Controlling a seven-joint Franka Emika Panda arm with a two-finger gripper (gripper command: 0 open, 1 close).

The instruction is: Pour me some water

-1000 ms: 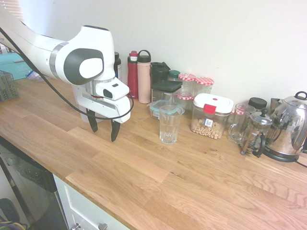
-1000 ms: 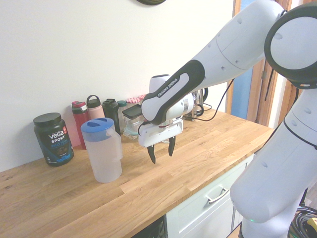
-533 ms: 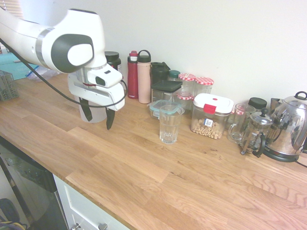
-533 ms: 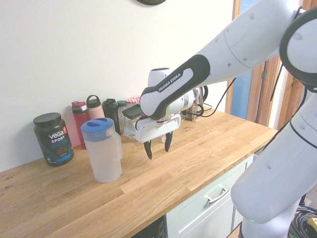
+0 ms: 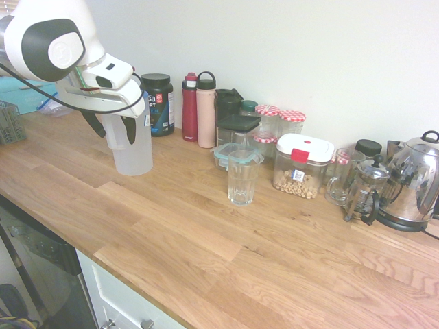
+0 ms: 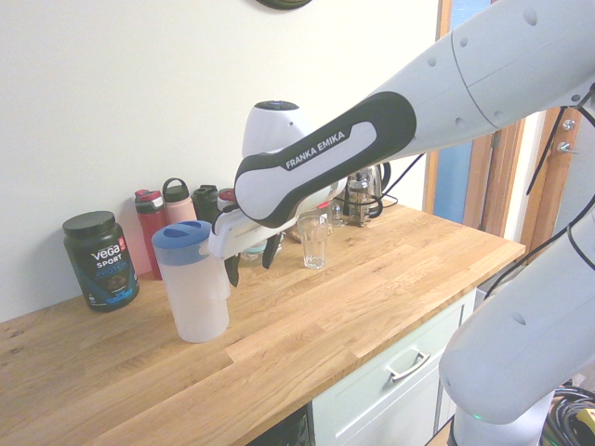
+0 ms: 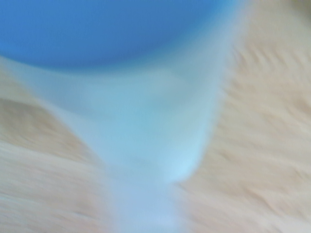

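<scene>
A frosted white pitcher (image 5: 136, 152) (image 6: 197, 302) with a blue lid (image 6: 183, 235) stands upright on the wooden counter (image 5: 206, 247). Water does not show clearly through its wall. My gripper (image 5: 110, 127) (image 6: 251, 262) is open at the pitcher's handle side, just below lid height. In the first exterior view the handle shows between the two fingers, and I see no squeeze on it. The wrist view is a blur of the blue lid (image 7: 107, 29) and the frosted body (image 7: 146, 136). A clear drinking glass (image 5: 241, 179) (image 6: 314, 240) stands apart to the side.
Along the wall stand a black Vega tub (image 5: 158, 103) (image 6: 100, 260), a red bottle (image 5: 190, 106), a pink bottle (image 5: 206, 110), jars, a nut container (image 5: 300, 168), a French press (image 5: 367, 188) and a kettle (image 5: 415, 181). A dish rack (image 5: 10, 123) sits far left.
The arm has swung away from the glass toward the pitcher and risen, bringing the open gripper up to the pitcher's handle. Pitcher and glass have not moved.
</scene>
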